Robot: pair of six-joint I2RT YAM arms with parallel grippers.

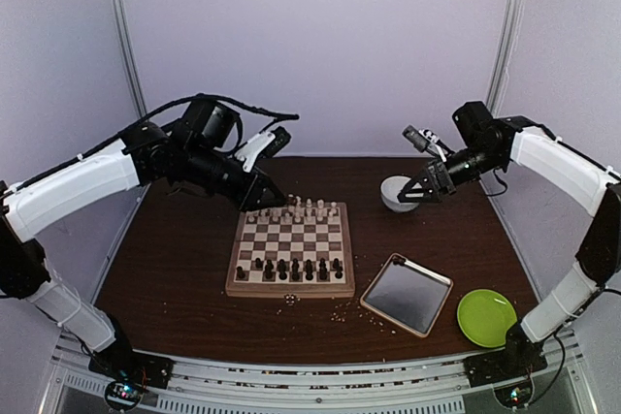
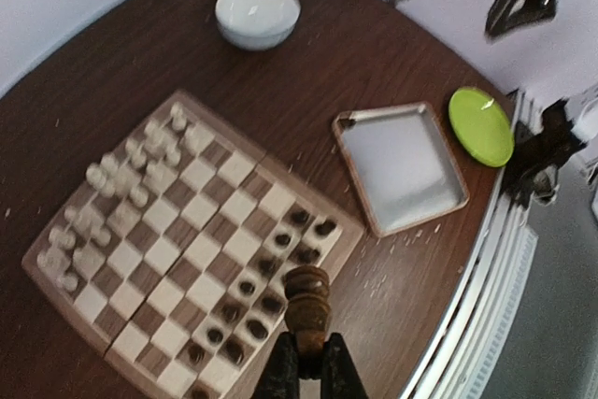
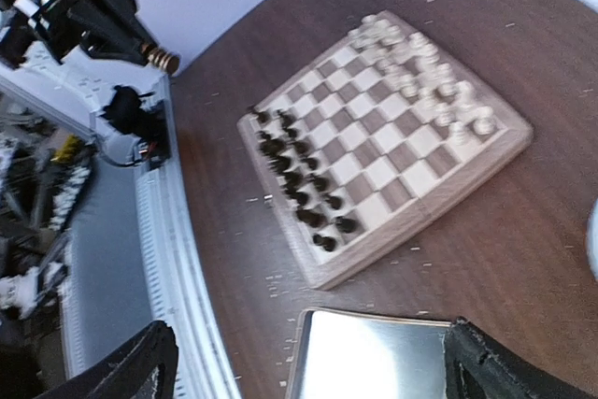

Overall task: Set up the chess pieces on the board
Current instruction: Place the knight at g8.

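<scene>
The board lies mid-table. Cream chess pieces stand along its far rows and dark ones along its near rows. My left gripper hovers by the board's near left corner. In the left wrist view that gripper is shut on a dark brown chess piece, which sticks out past the fingertips, high above the dark rows. My right gripper hangs over the metal tray, apart from the board. Its fingers stand wide apart with nothing between them.
A white bowl sits right of the board's far end. A shiny metal tray lies near right of the board, with a green plate to the right of it. Pale crumbs dot the table near the front rim.
</scene>
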